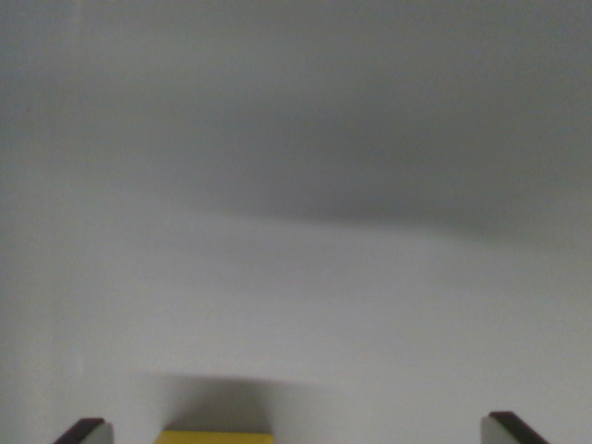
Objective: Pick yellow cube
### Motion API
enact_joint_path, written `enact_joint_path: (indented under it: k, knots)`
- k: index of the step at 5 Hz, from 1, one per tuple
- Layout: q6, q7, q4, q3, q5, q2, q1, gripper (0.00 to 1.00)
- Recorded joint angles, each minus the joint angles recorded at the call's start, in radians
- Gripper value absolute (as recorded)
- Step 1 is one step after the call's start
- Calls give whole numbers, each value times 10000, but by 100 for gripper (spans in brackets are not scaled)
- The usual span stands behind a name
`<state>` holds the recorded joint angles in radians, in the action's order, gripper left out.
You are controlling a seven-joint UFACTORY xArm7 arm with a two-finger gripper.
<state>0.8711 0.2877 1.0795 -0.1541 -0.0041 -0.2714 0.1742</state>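
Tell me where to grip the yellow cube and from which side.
Grip the yellow cube on its two opposite side faces, coming straight down from above. Only its top edge shows at the frame's bottom, left of centre between the open gripper's fingertips, so shift toward it first.

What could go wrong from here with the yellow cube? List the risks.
1. Only a sliver of the yellow cube shows at the bottom edge, so alignment is hard to confirm.
2. It sits nearer the left finger than the right finger; closing may push it sideways.
3. The blurry grey surface offers little depth cue.
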Motion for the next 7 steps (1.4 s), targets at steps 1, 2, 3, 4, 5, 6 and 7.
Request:
enact_joint_path:
  k: [1,2,3,4,5,6,7]
  knots:
    - [-378,161,-290,-102,8,-150,100,0]
    - [-378,161,-290,-102,8,-150,100,0]
    - [-724,309,-557,-196,15,-289,192,0]
    - [-724,309,-557,-196,15,-289,192,0]
    - [-1030,439,-792,-278,22,-410,273,0]
    - [-1030,439,-792,-278,22,-410,273,0]
    - [-1290,550,-992,-348,27,-514,342,0]
